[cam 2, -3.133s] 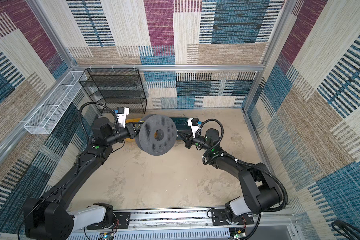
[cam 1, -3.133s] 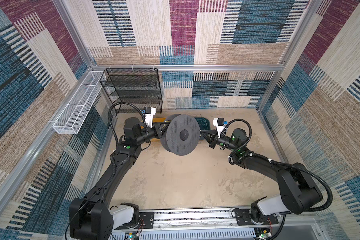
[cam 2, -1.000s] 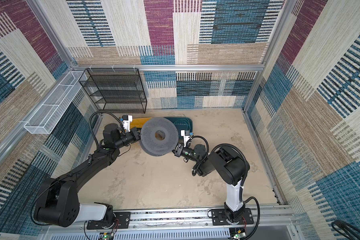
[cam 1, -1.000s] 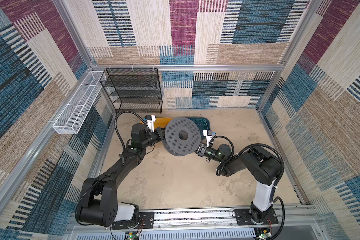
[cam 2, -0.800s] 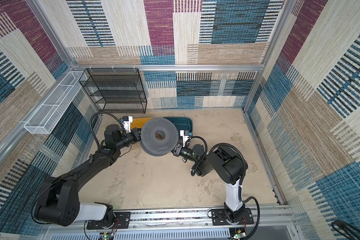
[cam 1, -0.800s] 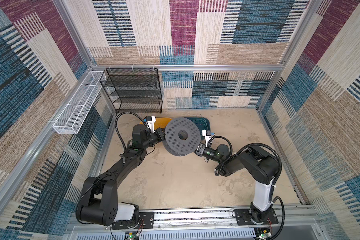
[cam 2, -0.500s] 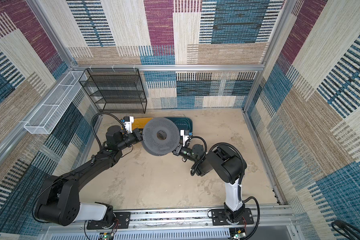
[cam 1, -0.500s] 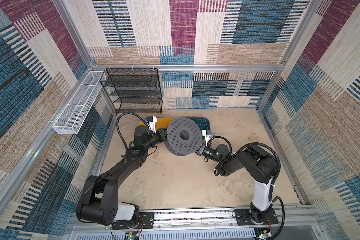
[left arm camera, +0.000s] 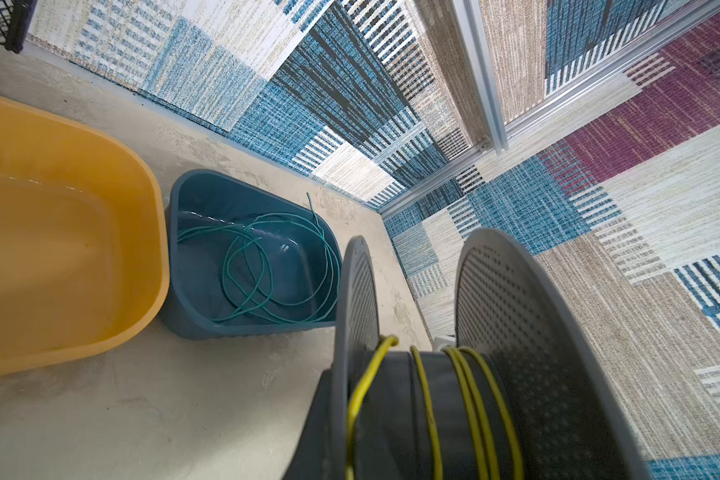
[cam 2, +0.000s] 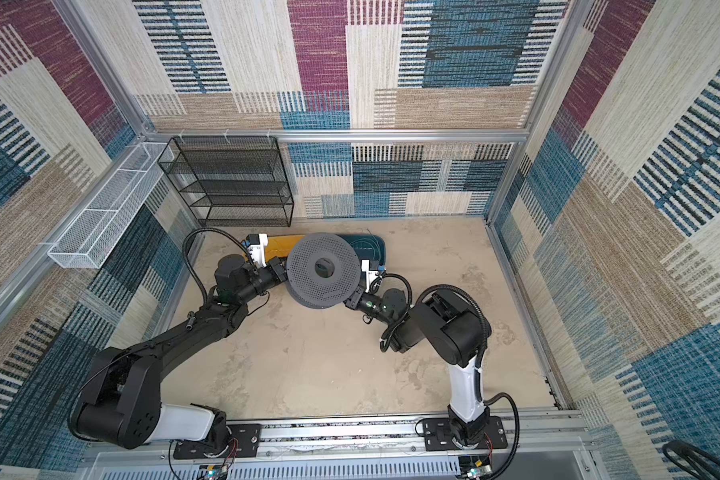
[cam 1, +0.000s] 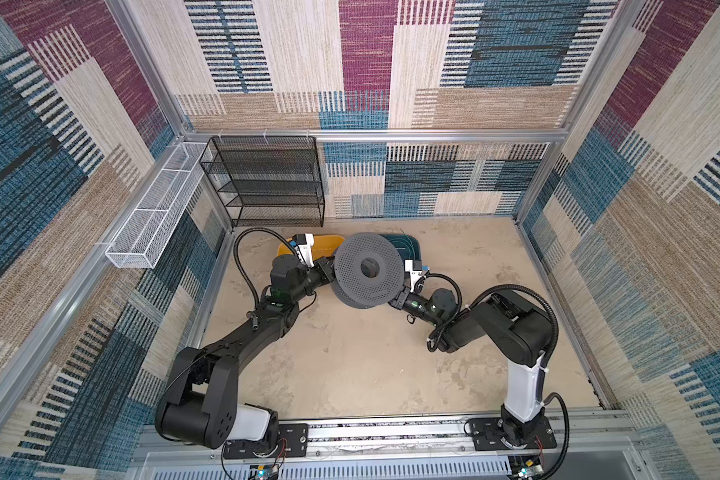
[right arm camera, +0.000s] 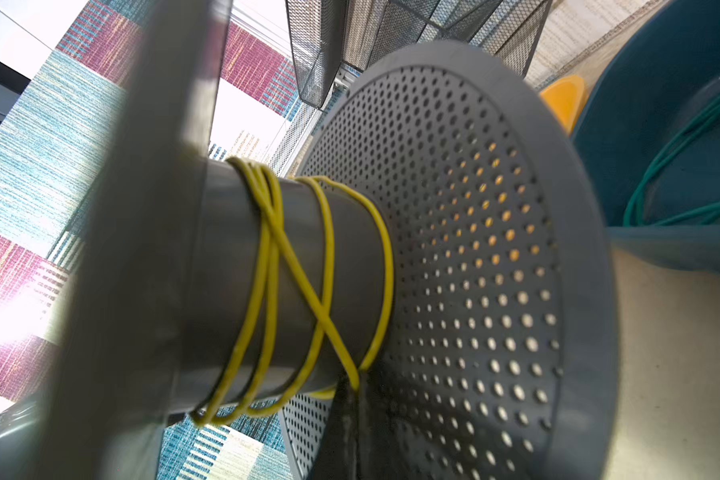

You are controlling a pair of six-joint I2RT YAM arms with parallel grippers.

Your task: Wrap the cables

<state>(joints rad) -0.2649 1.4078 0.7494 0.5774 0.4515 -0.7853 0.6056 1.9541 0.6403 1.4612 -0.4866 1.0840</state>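
Clenched at the grey reel [cam 1: 350,270]: left gripper [cam 1: 328,266] and right gripper [cam 1: 396,298]
On its hub loops the yellow cable [right arm camera: 330,257]; the teal cable [left arm camera: 225,270] lies in the blue tub [left arm camera: 208,195] behind, half masked by the reel, orange tub [left arm camera: 100,141] alongside

Yellow cable [left arm camera: 357,392] around grey spool [left arm camera: 537,353]; teal cable [left arm camera: 225,268] in blue tub [left arm camera: 208,199].

Black mesh shelf rack [cam 1: 267,183] out back, white wire basket [cam 1: 154,216] on the wall, yellow tub [left arm camera: 67,257] just beside a teal tub [left arm camera: 196,199].
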